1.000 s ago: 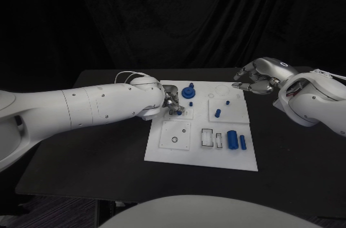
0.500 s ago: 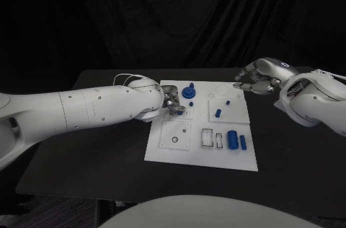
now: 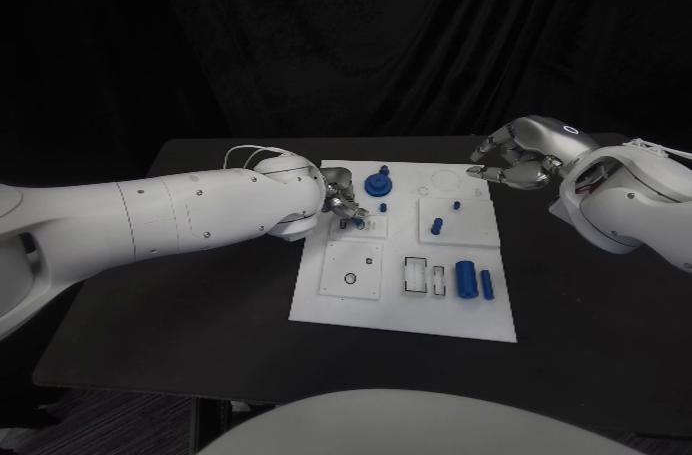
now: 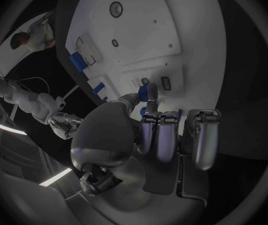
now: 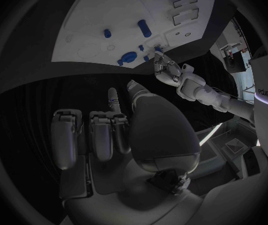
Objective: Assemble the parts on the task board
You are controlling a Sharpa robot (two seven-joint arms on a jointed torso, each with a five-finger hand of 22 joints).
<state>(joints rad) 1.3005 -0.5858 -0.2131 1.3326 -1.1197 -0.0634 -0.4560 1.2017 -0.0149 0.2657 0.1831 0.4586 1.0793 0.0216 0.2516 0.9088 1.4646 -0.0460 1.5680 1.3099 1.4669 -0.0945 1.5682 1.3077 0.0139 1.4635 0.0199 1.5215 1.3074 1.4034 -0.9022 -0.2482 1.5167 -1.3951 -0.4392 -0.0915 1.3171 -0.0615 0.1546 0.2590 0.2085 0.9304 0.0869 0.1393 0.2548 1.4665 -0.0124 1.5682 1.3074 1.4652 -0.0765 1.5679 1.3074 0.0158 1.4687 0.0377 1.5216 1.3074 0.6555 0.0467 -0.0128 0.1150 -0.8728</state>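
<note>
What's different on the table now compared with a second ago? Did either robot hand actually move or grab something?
Only a little changed. The left hand at the task board's left side has shifted slightly toward the far edge, its fingertips working at a small blue part near the blue knob. Whether it grips that part is unclear. The right hand has stayed hovering off the board's far right corner, holding nothing, and the blue cylinder has stayed put.

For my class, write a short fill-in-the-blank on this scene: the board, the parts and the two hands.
1. The task board lying on the black table is coloured ____.
2. The small parts on the board are coloured ____.
3. The hand over the board's far-left area, pinching a small part, is the ____ hand.
4. The right hand hovers by the board's far ____ corner.

Missing words: white; blue; left; right
</note>
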